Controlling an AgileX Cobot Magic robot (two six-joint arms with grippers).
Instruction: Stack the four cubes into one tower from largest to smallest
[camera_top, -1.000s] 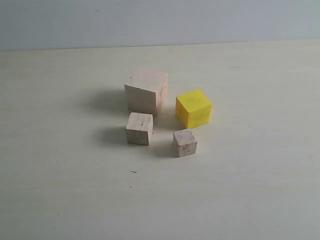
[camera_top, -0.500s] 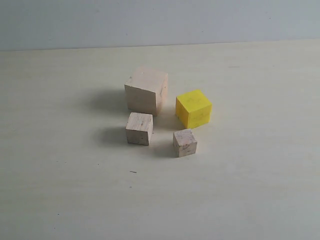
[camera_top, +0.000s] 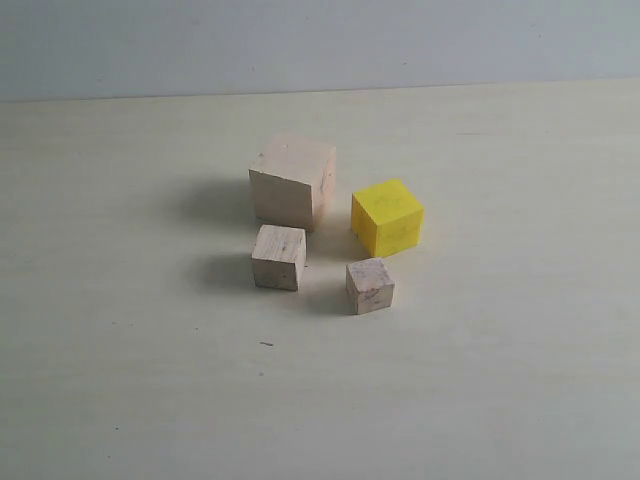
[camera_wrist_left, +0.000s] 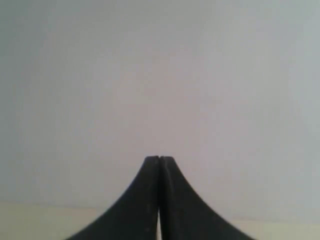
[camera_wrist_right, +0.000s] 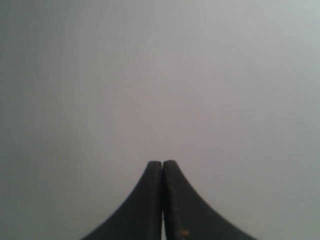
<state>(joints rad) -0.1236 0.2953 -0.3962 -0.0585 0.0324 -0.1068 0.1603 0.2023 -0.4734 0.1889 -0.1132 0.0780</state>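
Four cubes stand apart on the pale table in the exterior view, none on top of another. The large pale wooden cube (camera_top: 291, 182) is farthest back. To its right sits the bright yellow cube (camera_top: 387, 216). The medium wooden cube (camera_top: 279, 257) is in front of the large one, and the small wooden cube (camera_top: 370, 285) is in front of the yellow one. Neither arm appears in the exterior view. My left gripper (camera_wrist_left: 159, 159) is shut with nothing in it, facing a blank wall. My right gripper (camera_wrist_right: 162, 163) is likewise shut and empty.
The pale table (camera_top: 500, 380) stretches wide on all sides of the cubes. A grey wall (camera_top: 320, 40) rises behind its far edge. A small dark speck (camera_top: 266, 344) lies on the table in front of the cubes.
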